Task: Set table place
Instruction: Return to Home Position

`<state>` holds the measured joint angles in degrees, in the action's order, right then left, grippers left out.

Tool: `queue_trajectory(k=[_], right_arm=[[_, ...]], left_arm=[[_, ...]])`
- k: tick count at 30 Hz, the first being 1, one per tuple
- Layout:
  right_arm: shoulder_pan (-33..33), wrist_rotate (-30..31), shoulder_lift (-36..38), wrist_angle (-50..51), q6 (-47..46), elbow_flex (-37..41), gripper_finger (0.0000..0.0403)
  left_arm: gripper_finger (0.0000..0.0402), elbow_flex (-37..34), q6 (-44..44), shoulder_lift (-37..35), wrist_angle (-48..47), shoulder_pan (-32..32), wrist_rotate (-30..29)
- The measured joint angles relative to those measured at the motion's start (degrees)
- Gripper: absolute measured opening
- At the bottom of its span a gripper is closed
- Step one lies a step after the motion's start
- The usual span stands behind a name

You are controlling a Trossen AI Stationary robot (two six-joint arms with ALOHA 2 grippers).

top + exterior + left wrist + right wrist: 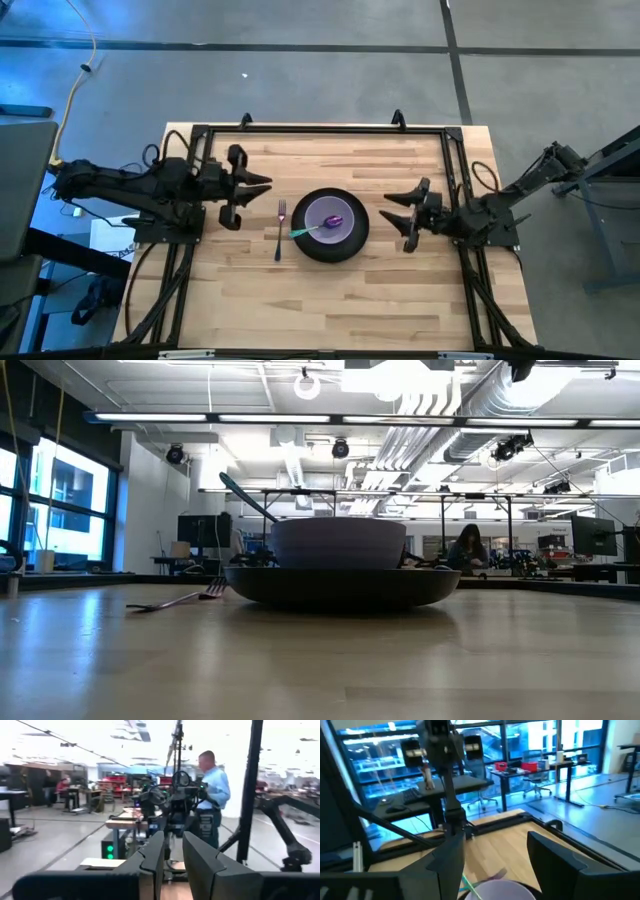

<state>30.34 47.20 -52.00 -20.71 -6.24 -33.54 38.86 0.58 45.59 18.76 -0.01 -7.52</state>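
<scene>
While both jaws gape empty, lavender bowl [319, 209] on dark plate [346, 243], spoon [314, 229] inside

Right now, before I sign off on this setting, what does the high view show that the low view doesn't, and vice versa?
Only the high view: both open grippers, left gripper and right gripper, on either side of the plate and clear of it, and the purple head of the spoon lying in the bowl. Only the low view: the room behind, with a person seated there. Both: bowl on plate, fork beside it on the table, spoon handle leaning over the rim.
</scene>
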Motion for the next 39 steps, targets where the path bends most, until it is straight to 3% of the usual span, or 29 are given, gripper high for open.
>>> queue_trajectory(k=[8, 19, 24, 27, 34, 39], right_arm=[[-9.71, -19.6, 5.01, 7.61, -5.76, 0.02, 0.0204], [-20.25, -29.64, 6.77, 14.55, -5.45, 0.02, 0.0204], [-23.49, -31.21, 9.38, 18.03, -5.31, 0.52, 0.0204], [-24.77, -32.42, 11.6, 12.75, -5.93, 5.34, 0.0204], [-26.58, -34.4, 14.26, -13.81, -10.66, 22.03, 0.0204], [-28.45, -33.23, 14.18, -19.68, -11.55, 26.71, 0.0204]], left_arm=[[0.006, -5.87, -0.33, -4.49, -3.39, 0.04, -2.64], [0.006, -16.76, -3.67, -13.84, -0.76, 0.02, -5.3], [0.006, -20.84, -3.71, -19.59, -0.81, 0.04, -7.33], [0.006, -23.42, -4.07, -23.01, -0.83, 0.04, -8.4], [0.006, -27.71, -5.55, -29.13, -2.21, 0.04, -8.86], [0.006, -30.13, -6.23, -31.96, -3.19, 0.02, -14.29]])
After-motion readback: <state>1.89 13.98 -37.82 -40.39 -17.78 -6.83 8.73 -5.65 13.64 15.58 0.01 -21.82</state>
